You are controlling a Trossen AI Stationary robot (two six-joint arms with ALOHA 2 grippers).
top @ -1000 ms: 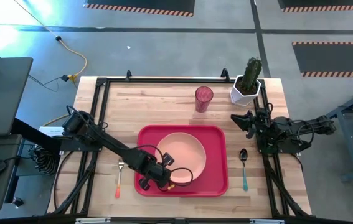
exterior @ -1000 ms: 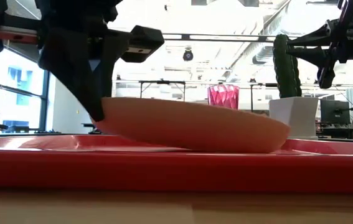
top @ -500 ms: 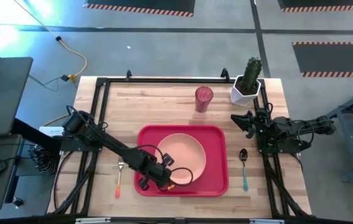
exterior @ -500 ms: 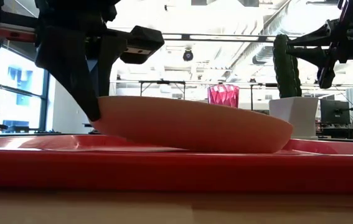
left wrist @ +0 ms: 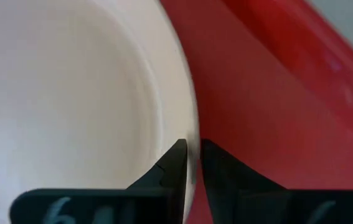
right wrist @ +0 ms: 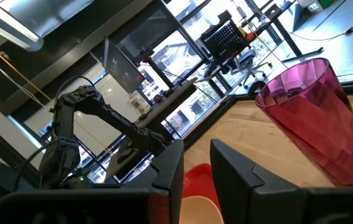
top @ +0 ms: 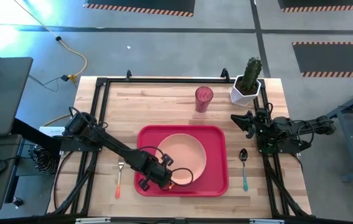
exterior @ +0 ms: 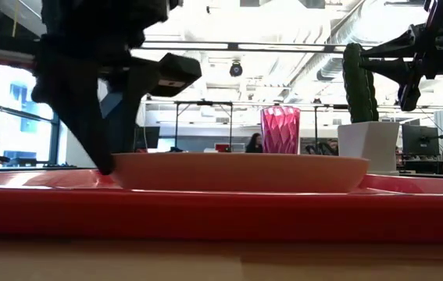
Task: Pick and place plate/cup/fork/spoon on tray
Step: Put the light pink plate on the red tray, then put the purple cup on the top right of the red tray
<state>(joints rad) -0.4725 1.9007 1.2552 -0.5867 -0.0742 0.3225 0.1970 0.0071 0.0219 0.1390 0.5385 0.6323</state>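
Observation:
The peach-pink plate (top: 182, 155) lies flat on the red tray (top: 216, 180). My left gripper (top: 167, 176) is shut on the plate's near left rim; the low view shows it at the plate's left end (exterior: 108, 164). My right gripper (top: 241, 121) waits near the table's right edge, empty, with a narrow gap between its fingers (right wrist: 195, 165). The red-pink cup (top: 203, 98) stands on the table beyond the tray. The orange-handled fork (top: 119, 180) lies left of the tray. The teal-handled spoon (top: 244, 169) lies right of it. My left gripper pinches the plate's rim (left wrist: 192, 158) at its near left side, one finger over the plate's inside and one outside above the tray (left wrist: 276, 124). The fingers slant down from the table's left. The plate (exterior: 244, 172) rests level, its bottom on the tray.
A white pot with a green cactus (top: 246, 84) stands at the table's far right corner, close behind my right gripper. Bare wood shows between the tray and the table's far edge, apart from the cup.
My left gripper has gone down with the plate's left rim. The plate was tilted, its left side raised and its right side on the tray. It now lies level on the tray.

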